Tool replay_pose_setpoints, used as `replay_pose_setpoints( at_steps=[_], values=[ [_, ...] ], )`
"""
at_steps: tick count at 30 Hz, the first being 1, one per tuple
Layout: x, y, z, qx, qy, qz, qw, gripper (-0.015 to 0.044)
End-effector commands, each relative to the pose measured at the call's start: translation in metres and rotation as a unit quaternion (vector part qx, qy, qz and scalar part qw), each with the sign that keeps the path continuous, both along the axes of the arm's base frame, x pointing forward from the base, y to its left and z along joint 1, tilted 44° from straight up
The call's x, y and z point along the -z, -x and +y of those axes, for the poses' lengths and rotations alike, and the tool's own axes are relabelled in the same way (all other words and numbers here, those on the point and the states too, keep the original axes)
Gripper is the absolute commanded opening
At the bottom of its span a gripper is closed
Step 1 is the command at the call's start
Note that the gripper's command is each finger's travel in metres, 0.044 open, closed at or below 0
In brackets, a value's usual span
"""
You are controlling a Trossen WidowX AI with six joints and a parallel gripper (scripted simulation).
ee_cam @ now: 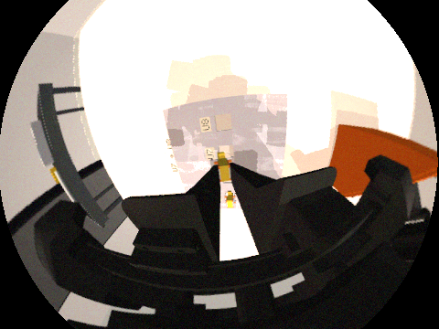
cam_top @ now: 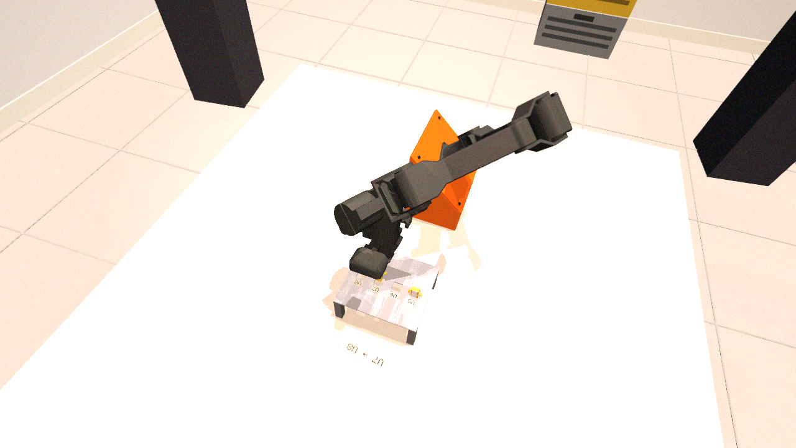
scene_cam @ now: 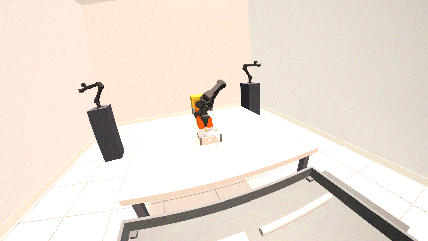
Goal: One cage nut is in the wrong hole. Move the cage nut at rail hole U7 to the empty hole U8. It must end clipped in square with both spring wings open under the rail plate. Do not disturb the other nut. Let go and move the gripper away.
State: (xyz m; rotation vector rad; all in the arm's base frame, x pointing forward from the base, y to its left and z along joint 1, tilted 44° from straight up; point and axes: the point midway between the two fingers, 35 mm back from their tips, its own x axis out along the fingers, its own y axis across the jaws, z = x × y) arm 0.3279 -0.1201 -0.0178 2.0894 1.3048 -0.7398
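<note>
Top view, going left to right, we see the square hole U8 (cam_top: 359, 275) (ee_cam: 223, 122) without a nut in the rail plate (cam_top: 370, 303) (scene_cam: 209, 134) (ee_cam: 274, 157), then our gripper (cam_top: 380, 276) (scene_cam: 205, 127) (ee_cam: 224, 168) closed on the yellow cage nut (cam_top: 380, 279) (scene_cam: 205, 130) (ee_cam: 224, 173) at U7, then the hole U6 (cam_top: 397, 286) and the other nut (cam_top: 414, 292) (scene_cam: 215, 129) (ee_cam: 230, 199) at U5, apart from our fingers. In the wrist view, the held nut overlaps one edge of U7's opening, while U8 lies beyond it; we cannot tell whether the nut is fully clear of the plate or how its wings stand.
</note>
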Motion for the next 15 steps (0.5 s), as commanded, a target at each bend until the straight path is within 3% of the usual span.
replay_pose_setpoints(
  at_steps=[1,15],
  values=[
    [-0.0011,-0.0003,-0.0014,-0.002,0.003,-0.001,1.000,0.0028],
    [-0.0076,0.0033,-0.0069,0.010,0.004,-0.012,1.000,0.0028]
  ],
)
